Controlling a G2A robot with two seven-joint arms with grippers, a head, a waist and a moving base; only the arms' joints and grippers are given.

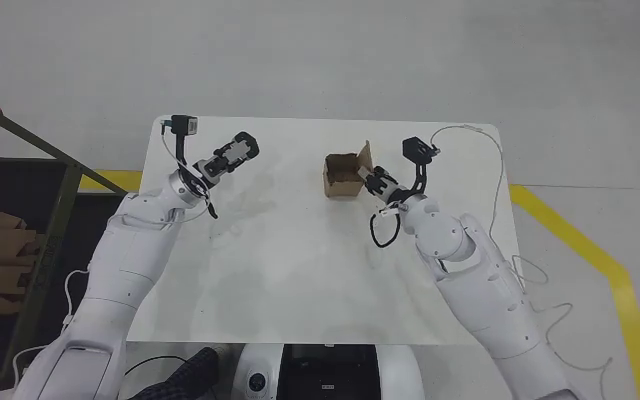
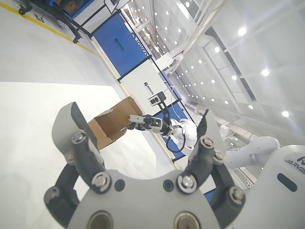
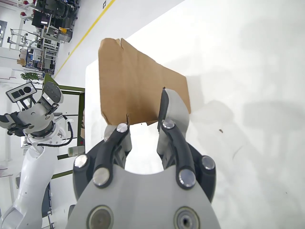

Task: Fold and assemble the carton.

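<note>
Where the top view looks down on the table [image 1: 300, 270], the left arm is seen bent at the elbow. The left gripper [image 1: 238, 150] is held well apart from the carton [image 1: 343, 175]. The right arm is angled inward, and the right gripper [image 1: 378, 182] is set against the carton's raised flap.

From the left wrist, the left gripper [image 2: 140, 110] is shown with its fingers [image 2: 81, 120] spread wide and nothing held. The carton [image 2: 112, 122] is seen beyond them, open-topped, with the right gripper [image 2: 133, 121] at its far flap.

From the right wrist, the right gripper [image 3: 144, 110] is found astride the flap's edge. One finger [image 3: 164, 106] is laid in front of the carton [image 3: 133, 79] and the other is hidden behind the card. A gap is left between them, so the flap is straddled, not clamped.
</note>
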